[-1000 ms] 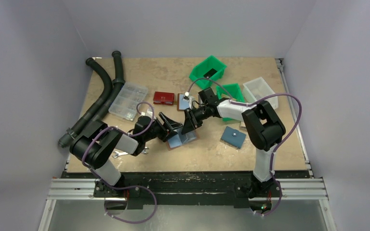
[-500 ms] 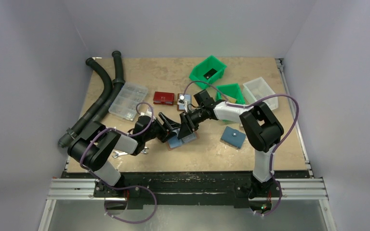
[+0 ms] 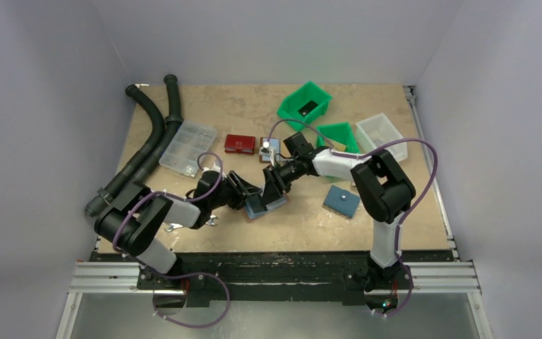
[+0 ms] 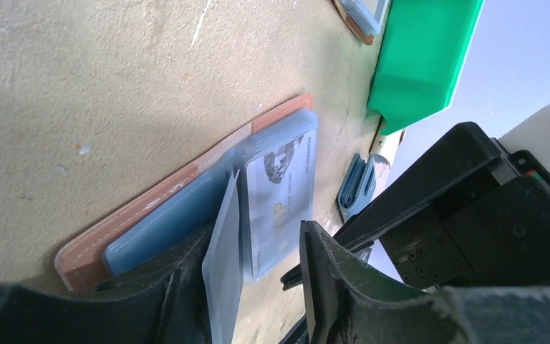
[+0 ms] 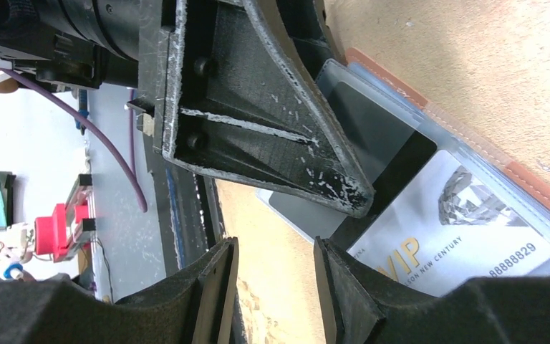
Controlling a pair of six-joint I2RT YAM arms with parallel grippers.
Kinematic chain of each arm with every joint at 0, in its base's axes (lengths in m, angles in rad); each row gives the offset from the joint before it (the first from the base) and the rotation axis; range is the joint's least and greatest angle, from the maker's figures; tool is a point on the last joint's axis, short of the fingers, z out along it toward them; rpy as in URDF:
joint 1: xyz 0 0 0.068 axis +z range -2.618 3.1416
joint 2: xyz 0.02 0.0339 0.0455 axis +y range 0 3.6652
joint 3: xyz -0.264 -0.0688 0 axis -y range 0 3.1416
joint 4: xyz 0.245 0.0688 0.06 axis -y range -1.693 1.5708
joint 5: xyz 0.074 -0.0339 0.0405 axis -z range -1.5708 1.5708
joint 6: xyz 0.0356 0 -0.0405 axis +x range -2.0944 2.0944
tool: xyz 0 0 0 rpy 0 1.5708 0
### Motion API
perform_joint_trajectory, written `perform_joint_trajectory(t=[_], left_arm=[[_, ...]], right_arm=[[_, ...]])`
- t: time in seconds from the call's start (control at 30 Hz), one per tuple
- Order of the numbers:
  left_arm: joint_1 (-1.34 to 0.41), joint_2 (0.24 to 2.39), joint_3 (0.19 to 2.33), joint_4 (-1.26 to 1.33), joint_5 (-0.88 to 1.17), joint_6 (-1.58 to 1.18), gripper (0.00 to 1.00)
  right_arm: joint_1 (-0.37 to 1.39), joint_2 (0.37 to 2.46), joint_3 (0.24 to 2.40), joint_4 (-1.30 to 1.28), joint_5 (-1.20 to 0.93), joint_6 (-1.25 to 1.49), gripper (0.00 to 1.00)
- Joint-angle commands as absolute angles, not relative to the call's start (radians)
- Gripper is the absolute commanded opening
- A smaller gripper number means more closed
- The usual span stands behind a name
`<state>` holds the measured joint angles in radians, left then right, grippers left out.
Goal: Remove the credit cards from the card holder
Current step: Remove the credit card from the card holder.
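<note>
Two green bins [image 3: 289, 113], one white bin [image 3: 375, 121], one clear compartment box [image 3: 187, 147], two black corrugated hoses [image 3: 152, 138] and one blue square pouch [image 3: 341, 200], all lying on the one table [image 3: 409, 205]. Three wallet-like pieces in total: one reddish wallet [image 3: 239, 143], one small brown holder [image 3: 268, 149] just beside it, and one open card holder [image 4: 281, 113] between the two arms. Inside the open one, seen from the right wrist, one black credit card [image 5: 383, 136] and one silver credit card [image 5: 465, 236]; from the left wrist, one clear sleeve flap [image 4: 223, 265] standing up.
</note>
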<state>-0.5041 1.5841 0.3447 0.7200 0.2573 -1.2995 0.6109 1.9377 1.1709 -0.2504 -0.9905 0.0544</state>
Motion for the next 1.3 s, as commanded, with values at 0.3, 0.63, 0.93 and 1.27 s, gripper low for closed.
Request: perform_joint_trajectory(t=[0.3, 0.63, 0.93, 1.27], left_arm=[[-0.492, 1.445, 0.342, 0.534, 0.219, -1.171, 0.34], [-0.492, 1.456, 0.342, 0.557, 0.251, -1.092, 0.0], [-0.492, 1.363, 0.351, 0.726, 0.411, -0.867, 0.0], [-0.492, 1.381, 0.339, 0.948, 0.532, -0.887, 0.0]], right_arm=[[0.576, 1.912, 1.206, -0.261, -0.932, 0.034, 0.51], [0.559, 1.907, 1.208, -0.264, -0.951, 0.033, 0.5], [0.537, 1.857, 1.219, -0.32, -1.168, -0.1, 0.59], [0.449, 1.803, 1.199, -0.299, -1.176, -0.084, 0.58]])
